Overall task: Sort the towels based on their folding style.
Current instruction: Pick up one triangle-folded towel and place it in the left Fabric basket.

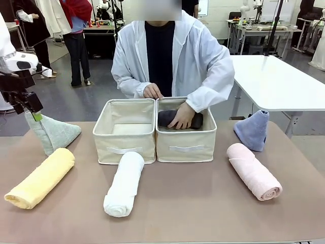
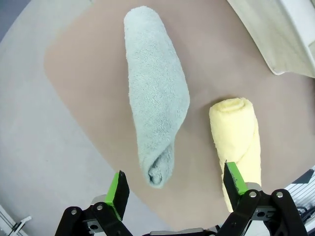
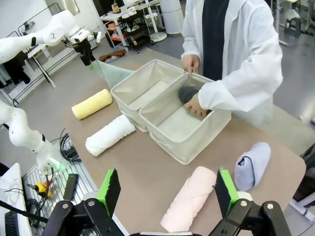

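Hovering over the mint towel (image 2: 157, 93), left hand (image 2: 175, 184) spread.

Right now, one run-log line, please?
left pincer open above mint towel | right pincer open, empty | person's hand on grey towel in right bin

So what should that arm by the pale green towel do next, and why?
Probably lower the left end effector a little and close on the mint cone towel. Its jaws stand open with the cone's tip lined up between them. The person's hand rests on a rolled dark grey towel in one bin, so the cone likely belongs in the other bin.
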Robot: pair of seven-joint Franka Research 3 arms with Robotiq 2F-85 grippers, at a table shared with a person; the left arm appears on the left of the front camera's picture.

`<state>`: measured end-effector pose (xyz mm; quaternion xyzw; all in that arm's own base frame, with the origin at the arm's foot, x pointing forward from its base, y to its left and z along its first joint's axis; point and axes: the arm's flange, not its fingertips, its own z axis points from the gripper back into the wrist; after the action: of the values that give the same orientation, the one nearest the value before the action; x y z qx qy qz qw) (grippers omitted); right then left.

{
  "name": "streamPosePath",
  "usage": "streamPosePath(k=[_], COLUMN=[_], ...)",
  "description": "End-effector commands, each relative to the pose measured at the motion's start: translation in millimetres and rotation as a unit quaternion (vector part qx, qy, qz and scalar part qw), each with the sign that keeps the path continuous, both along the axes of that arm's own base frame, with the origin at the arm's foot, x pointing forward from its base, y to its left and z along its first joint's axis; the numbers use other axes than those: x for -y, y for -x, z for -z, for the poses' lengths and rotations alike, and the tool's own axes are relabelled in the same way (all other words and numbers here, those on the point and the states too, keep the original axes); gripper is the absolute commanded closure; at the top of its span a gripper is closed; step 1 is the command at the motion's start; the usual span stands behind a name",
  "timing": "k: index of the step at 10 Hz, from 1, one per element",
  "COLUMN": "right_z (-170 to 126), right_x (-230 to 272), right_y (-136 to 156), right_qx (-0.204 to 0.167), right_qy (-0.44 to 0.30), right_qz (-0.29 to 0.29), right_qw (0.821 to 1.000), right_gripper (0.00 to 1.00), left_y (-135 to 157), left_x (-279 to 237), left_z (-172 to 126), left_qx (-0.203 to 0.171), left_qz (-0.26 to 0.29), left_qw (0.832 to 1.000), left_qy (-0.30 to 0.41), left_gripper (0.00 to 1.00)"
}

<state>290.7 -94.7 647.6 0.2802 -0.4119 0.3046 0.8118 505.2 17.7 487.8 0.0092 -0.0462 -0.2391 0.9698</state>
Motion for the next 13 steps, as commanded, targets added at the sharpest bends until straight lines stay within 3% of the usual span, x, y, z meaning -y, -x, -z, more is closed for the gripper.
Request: streamPosePath(k=[1,6,10,13], right_z=[2.3,2.3,2.3,2.3], right_x=[-1.6,-1.6,-1.6,-1.6], right_y=[-2.2,-2.2,-2.2,-2.2], right_qx=[0.007,0.007,0.007,0.007], right_qy=[-0.007,-0.007,-0.007,-0.007], right_qz=[-0.009,-0.009,-0.009,-0.009], right_qw=[1.000,1.000,1.000,1.000], right_gripper=[0.00,0.00,0.00,0.00], left_y=[3.8,1.1,-31.9,-41.1], left_x=[1.3,0.9,1.7,2.1], left_z=[-5.7,-2.5,28.4,44.4], left_qx=[-0.001,0.001,-0.026,-0.038], left_qz=[0.002,0.001,-0.030,-0.032], left_qw=[1.000,1.000,0.999,0.999], left_qy=[-0.001,0.000,-0.015,-0.017], left_gripper=[0.00,0.00,0.00,0.00])
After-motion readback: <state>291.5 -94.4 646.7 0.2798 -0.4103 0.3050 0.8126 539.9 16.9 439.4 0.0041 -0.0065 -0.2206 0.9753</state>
